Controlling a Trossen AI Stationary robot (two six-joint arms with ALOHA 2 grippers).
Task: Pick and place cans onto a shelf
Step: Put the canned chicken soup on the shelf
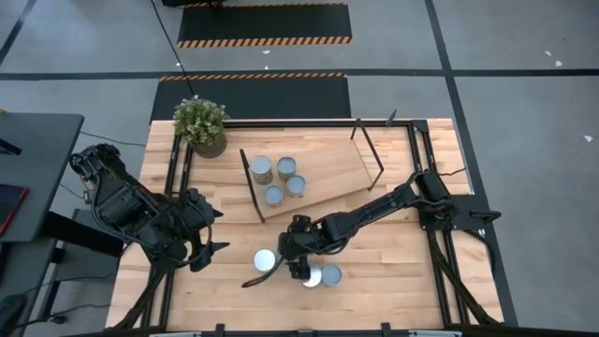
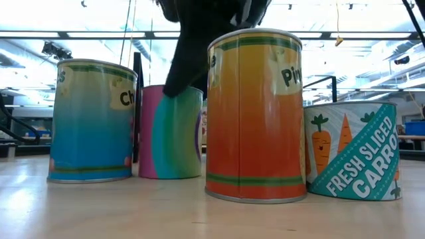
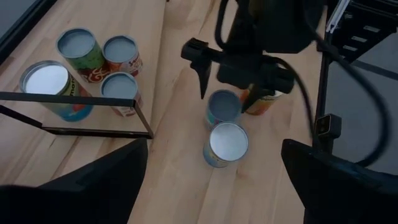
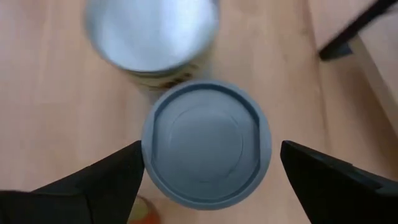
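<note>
Several cans stand upright on the tabletop near its front edge. A blue-grey-topped can (image 4: 206,143) with a pink and green label (image 2: 171,136) stands between the open fingers of my right gripper (image 4: 211,155), which points down over it (image 1: 298,262). Its fingers stand on either side of the can's top. A white-topped can (image 1: 265,260) is to its left; an orange can (image 2: 255,113) and a carrot-label can (image 2: 352,153) are to its right. Several more cans (image 1: 279,180) stand on the light-wood shelf (image 1: 328,159). My left gripper (image 1: 208,245) waits open at the left.
A potted green plant (image 1: 200,124) stands at the table's far left corner. The shelf's thin black frame ends (image 1: 251,187) rise beside the cans on it. The table's black rails (image 1: 426,215) run along both sides.
</note>
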